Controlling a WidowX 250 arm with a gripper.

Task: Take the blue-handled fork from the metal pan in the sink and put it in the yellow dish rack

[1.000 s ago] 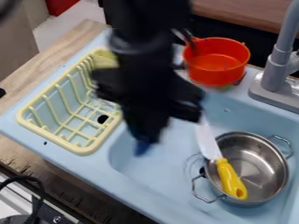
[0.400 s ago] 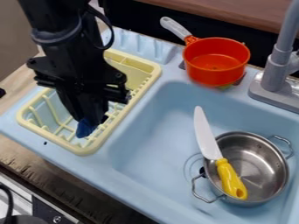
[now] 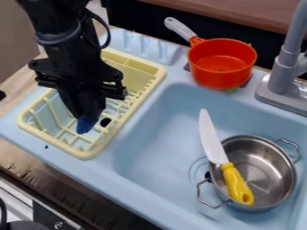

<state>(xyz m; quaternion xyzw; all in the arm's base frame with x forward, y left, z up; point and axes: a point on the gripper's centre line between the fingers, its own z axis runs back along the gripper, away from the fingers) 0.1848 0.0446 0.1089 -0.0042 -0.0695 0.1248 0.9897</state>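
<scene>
The black gripper point(image 3: 90, 117) hangs over the yellow dish rack point(image 3: 88, 154), with a small blue piece point(image 3: 85, 125) at its lower end; I cannot tell how far the jaws stand open, or whether the blue piece is gripped or is part of the gripper itself. That blue piece sits within the outline of the rack, close to the thin bars, though its height above them is unclear. If it is held, a loose grip could let it drop and slip between the bars, or into the dark round hole point(image 3: 105, 122) beside it. If the arm goes too low or sideways, it could catch a bar and drag or tip the rack, because the spaces there are narrow. To the right of the rack is the blue sink point(image 3: 162, 130), and in it stands a metal pot point(image 3: 273, 184) with the knife point(image 3: 210, 137) leaning across its rim, yellow handle over the pot and pale blade sticking out. A bump to that blade could swing the knife round or tumble it into the sink, since it looks only balanced. The orange saucepan point(image 3: 219, 83) sits beyond the sink, near the grey faucet point(image 3: 282, 76); its handle juts towards the back, where a wide arm swing might knock it. No brand, label or writing is legible.
</scene>
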